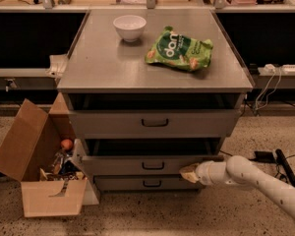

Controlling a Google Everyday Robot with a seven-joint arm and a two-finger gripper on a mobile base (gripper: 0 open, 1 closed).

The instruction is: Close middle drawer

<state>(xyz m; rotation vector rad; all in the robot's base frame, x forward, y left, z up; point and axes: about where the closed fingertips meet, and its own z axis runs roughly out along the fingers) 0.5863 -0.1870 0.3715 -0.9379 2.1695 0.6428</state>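
The middle drawer (137,165) is the grey drawer with the medium-height front and a small dark bar handle (153,166). It stands pulled out a little from the grey cabinet, with a dark gap above its front. My gripper (189,172), at the end of the white arm (250,178) coming in from the right, rests against the lower right part of the middle drawer's front, to the right of the handle.
The top drawer (155,123) also stands slightly out; the bottom drawer (147,183) sits lower and further back. A white bowl (130,27) and a green snack bag (179,49) lie on the cabinet top. An open cardboard box (44,181) of items stands at the left. Cables (270,90) lie at the right.
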